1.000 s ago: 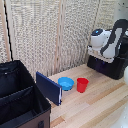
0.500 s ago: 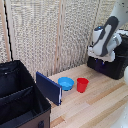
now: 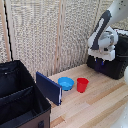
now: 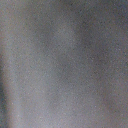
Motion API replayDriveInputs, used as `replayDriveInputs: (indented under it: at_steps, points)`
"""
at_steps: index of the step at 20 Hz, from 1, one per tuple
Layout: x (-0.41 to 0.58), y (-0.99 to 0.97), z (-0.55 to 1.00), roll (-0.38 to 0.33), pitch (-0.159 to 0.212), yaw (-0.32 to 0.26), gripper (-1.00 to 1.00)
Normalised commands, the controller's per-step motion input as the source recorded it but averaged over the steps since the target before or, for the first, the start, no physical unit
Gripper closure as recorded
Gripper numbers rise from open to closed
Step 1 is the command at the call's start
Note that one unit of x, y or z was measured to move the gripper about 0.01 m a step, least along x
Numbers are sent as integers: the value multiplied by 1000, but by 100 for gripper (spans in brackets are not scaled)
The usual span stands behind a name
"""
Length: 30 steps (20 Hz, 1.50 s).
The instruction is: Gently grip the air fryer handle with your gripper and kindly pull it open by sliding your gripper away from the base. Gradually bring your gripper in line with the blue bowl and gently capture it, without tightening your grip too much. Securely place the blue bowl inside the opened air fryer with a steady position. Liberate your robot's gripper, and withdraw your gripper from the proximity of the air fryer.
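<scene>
- The white block-shaped hand (image 3: 101, 61) with short blue-tipped fingers, ending the bulky white-and-grey arm, hangs close against the front of the black boxy air fryer (image 3: 116, 64) at the exterior view's right.
- The air fryer handle is not clearly visible; it is probably hidden behind the hand.
- I cannot tell whether the fingers are wide, narrow or closed on anything: the exterior view is too coarse, and the wrist view is only a grey blur.
- The small shallow bright-blue bowl (image 3: 65, 83) sits on the light wooden counter (image 3: 95, 107), well apart from the air fryer, just beside a red cup (image 3: 82, 85) and near a dark-blue flat panel (image 3: 48, 88) leaning at a large black fabric-sided case (image 3: 17, 97).
- Judging by this, the first step is in hand: taking the handle, with the drawer not seen pulled out.
- The next move calls for a straight pull away from the base, with a light, centred grip on the handle.
</scene>
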Motion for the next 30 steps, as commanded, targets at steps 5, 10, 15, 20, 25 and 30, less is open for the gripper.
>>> replayDriveInputs:
  at_steps: [5, 10, 15, 20, 25, 30]
  points:
    - [-518, 681, 760, 99, -113, -28, 100]
    - [-443, 848, 530, 63, -151, -1, 100]
    - [-326, 848, 589, 54, -153, -12, 100]
    - [-305, 830, 735, 38, -131, -11, 100]
    - [-303, 859, 512, 60, -157, -2, 100]
    - [-305, 882, 254, 76, -190, -1, 100]
